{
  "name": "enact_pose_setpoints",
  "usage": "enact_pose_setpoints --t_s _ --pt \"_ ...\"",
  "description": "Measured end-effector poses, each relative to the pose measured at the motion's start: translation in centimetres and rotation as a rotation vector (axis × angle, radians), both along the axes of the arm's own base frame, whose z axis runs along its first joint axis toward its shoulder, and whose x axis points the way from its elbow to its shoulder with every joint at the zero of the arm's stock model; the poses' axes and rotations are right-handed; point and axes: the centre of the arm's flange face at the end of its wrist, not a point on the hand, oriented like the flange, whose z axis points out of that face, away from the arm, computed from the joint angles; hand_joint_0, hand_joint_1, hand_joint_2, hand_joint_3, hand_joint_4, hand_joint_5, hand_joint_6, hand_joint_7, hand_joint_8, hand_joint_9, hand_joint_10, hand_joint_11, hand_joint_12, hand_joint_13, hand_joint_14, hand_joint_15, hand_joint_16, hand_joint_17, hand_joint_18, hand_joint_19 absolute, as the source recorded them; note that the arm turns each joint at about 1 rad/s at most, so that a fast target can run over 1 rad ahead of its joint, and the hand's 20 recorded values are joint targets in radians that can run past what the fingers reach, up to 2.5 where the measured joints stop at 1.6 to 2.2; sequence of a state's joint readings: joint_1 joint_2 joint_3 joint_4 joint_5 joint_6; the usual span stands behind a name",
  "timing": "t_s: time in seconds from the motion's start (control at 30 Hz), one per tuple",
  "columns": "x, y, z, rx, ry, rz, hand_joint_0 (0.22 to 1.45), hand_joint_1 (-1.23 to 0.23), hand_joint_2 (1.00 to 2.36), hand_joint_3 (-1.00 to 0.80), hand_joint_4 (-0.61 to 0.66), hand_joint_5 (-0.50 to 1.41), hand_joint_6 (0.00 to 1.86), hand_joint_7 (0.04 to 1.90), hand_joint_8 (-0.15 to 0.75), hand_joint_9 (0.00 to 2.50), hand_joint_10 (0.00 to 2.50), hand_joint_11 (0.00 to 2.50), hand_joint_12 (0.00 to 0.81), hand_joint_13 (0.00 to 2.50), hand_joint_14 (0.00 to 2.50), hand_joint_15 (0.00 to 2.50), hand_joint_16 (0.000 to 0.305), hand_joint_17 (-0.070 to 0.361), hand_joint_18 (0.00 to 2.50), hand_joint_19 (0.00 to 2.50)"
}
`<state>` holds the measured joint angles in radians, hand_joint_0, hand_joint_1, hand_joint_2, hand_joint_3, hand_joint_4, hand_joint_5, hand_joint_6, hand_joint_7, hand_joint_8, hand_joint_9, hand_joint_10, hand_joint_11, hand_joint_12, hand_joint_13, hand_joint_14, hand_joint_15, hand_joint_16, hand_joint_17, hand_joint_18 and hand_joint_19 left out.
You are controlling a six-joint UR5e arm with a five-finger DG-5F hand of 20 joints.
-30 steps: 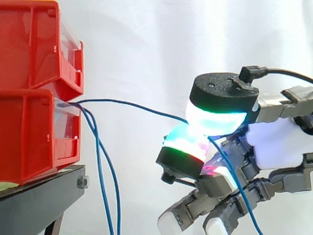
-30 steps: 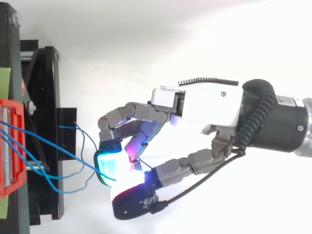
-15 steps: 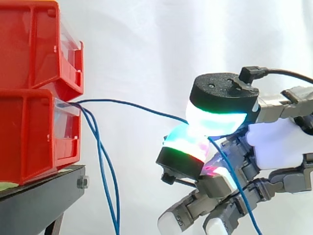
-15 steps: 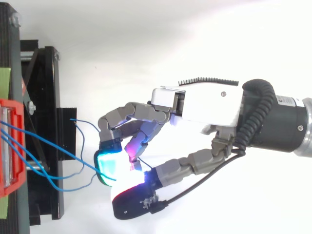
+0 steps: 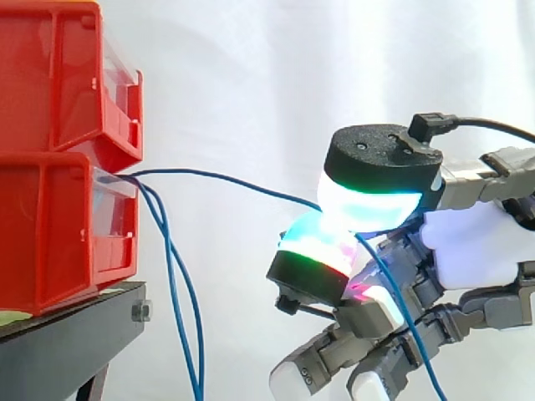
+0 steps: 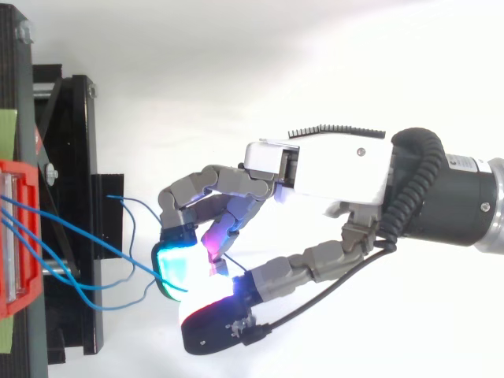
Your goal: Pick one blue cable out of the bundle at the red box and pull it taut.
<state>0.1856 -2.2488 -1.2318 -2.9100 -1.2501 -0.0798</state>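
From the side, the thin, limp blue cable [image 5: 226, 177] sags from the lower red plastic box [image 5: 58, 225] to the robot hand [image 5: 468, 246], and from above its curled fingers [image 6: 197, 193] pinch this probably light, slippery strand mid-length.

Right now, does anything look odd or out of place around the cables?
Nothing is damaged. The blue cable pinched by the robot hand bows slightly, not taut; the other cables hang loose from the red bin.
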Motion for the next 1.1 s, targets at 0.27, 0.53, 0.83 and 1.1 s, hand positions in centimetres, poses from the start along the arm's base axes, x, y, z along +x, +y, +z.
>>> enact_pose_setpoints --t_s 0.27,0.53,0.83,1.1 --pt "0.0 0.01 0.0 0.0 0.0 0.0 0.58 -0.84 1.03 -0.02 0.16 -0.1 0.83 1.44 0.341 0.94 0.02 1.0 0.415 0.56 0.01 0.21 0.056 0.126 0.74 0.42" --pt "0.0 0.02 0.0 0.0 0.0 0.0 0.57 -0.84 1.03 -0.02 0.15 -0.1 0.83 1.44 0.343 0.94 0.02 1.01 0.414 0.56 0.01 0.2 0.056 0.126 0.73 0.43" --pt "0.0 0.0 0.0 0.0 0.0 -0.001 0.57 -0.84 1.03 -0.02 0.15 -0.1 0.83 1.44 0.346 0.94 0.02 0.99 0.414 0.56 0.01 0.21 0.056 0.126 0.73 0.43" --pt "0.0 0.02 0.0 0.0 0.0 -0.001 0.57 -0.84 1.03 -0.02 0.15 -0.1 0.83 1.43 0.344 0.94 0.02 0.98 0.413 0.56 0.01 0.2 0.056 0.126 0.73 0.43"
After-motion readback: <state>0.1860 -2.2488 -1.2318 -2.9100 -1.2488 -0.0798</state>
